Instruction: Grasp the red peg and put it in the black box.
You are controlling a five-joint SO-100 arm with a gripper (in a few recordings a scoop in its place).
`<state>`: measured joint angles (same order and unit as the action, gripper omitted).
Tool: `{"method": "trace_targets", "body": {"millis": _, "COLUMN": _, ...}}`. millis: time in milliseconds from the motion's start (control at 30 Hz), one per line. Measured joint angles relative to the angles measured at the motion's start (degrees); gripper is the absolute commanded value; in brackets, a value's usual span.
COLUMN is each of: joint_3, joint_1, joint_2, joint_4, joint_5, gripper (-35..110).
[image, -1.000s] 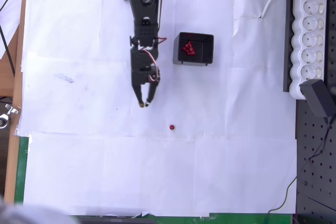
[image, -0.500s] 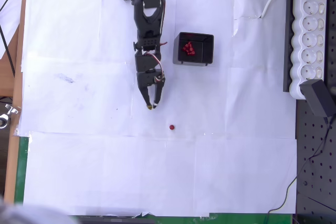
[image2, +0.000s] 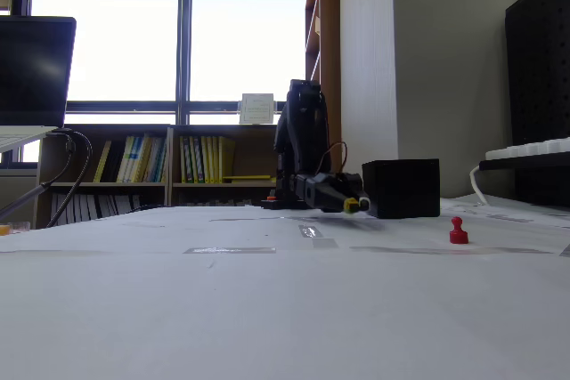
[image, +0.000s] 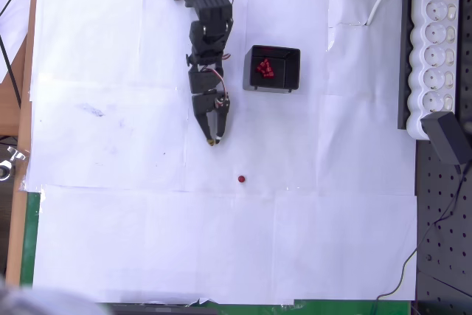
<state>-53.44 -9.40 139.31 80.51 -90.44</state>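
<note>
1. I see the gripper (image: 213, 140) in the overhead view, reaching down the picture from the arm's base at the top edge. Its two fingers lie together at the tips with no gap that I can make out, and nothing is held between them; I record the claw as closed and empty.
2. In the fixed view the gripper (image2: 355, 206) sits low over the paper-covered table (image2: 267, 309), tip pointing right, in front of the black box (image2: 402, 188).
3. The red peg (image: 241, 179) stands alone on the white paper in the overhead view, below and to the right of the fingertips and clear of them. In the fixed view the red peg (image2: 458, 230) stands upright on the paper, to the right of the box and nearer the camera.
4. The black box (image: 272, 68) lies just right of the arm's forearm in the overhead view, well above the peg. A clump of red pegs (image: 264, 69) lies inside it.
5. A white power strip (image: 434, 49) runs along the right edge of the table, with a black adapter (image: 449, 140) at its lower end.
</note>
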Motion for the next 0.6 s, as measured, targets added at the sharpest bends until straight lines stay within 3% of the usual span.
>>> {"method": "trace_targets", "body": {"millis": 233, "joint_3": -4.48, "joint_1": 0.0, "joint_2": 4.39, "joint_4": 1.93, "joint_5": 3.16, "gripper": 20}}
{"method": "trace_targets", "body": {"millis": 367, "joint_3": -7.12, "joint_1": 0.0, "joint_2": 5.54, "joint_4": 1.14, "joint_5": 4.31, "gripper": 23}}
{"method": "trace_targets", "body": {"millis": 600, "joint_3": -8.44, "joint_1": -0.26, "joint_2": -2.11, "joint_4": -19.95, "joint_5": -0.35, "gripper": 25}}
